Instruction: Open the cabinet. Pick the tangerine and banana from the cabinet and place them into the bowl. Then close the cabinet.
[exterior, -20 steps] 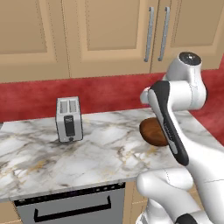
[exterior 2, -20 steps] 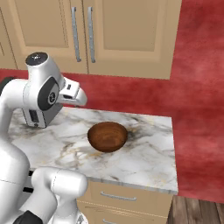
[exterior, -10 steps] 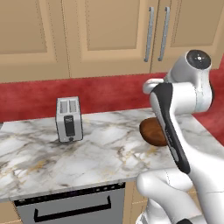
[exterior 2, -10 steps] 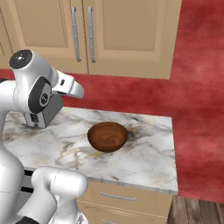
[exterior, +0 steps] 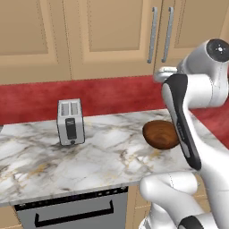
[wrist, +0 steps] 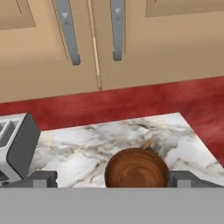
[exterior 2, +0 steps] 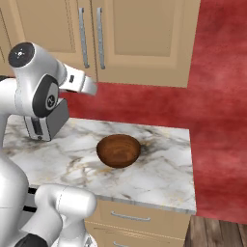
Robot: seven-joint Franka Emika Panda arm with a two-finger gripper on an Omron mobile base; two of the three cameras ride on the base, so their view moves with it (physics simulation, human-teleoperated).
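Simulated kitchen: red back wall, white-and-grey marble worktop (exterior 2: 159, 173), tan wall cupboards above. Claw (wrist: 111, 179) spread wide and empty, held above the worktop, seen in the hand view as two dark fingertips (wrist: 41, 178) at the bottom edge, one either side of the bowl. Directly below and ahead, the bowl (exterior 2: 118, 150), dark reddish-brown and glossy, upright near the worktop's right end, nothing inside. Further out to the left, a silver toaster (exterior: 70, 121), upright, well apart from the bowl. Above and behind, the cabinet (exterior: 129, 40) with both panelled doors shut, two long silver bar handles (wrist: 68, 30) side by side at the centre seam. Tangerine and banana hidden behind those doors. Below the worktop edge, a dark oven front (exterior: 71, 212).
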